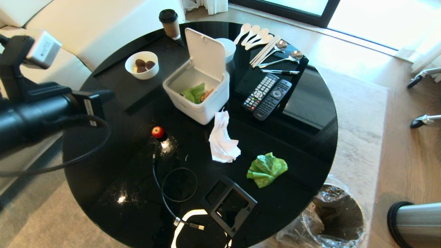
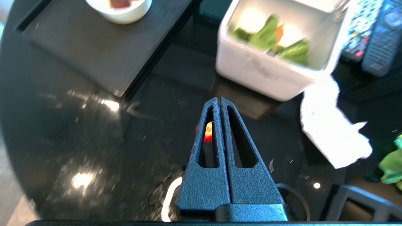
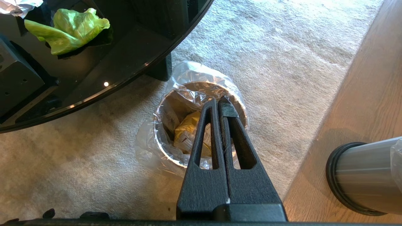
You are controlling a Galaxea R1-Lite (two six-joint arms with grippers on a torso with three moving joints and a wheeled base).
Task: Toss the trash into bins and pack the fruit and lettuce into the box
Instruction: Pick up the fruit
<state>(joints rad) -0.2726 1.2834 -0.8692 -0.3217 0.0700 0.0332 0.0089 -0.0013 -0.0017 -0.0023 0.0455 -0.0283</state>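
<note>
- Gold-yellow crinkled snack wrapper [image 3: 188,131] already lies in the lined steel bin [image 3: 201,91] beside the table [image 1: 103,179]; right gripper [image 3: 219,102] hangs above it, jaws clenched, empty.
- Loose ruffled green lettuce leaf [image 1: 267,169] waits at the table's near edge.
- Crumpled white tissue [image 1: 222,139], long axis toward the box, waits.
- Small red apple [image 1: 157,132] sits unpacked below the left gripper [image 2: 219,102], jaws clenched, empty.
- White hinged-lid plastic box [image 1: 198,100] holds green leaves and an orange piece.

The right gripper [image 3: 219,102], its fingers pressed together and empty, hangs over a lined steel bin [image 3: 176,157] on the carpet [image 3: 282,62], the gold-yellow wrapper [image 3: 188,131] inside. A lettuce leaf [image 3: 69,29] lies on the black table [image 3: 132,59]; another bin [image 3: 367,175] stands upright nearby.
</note>
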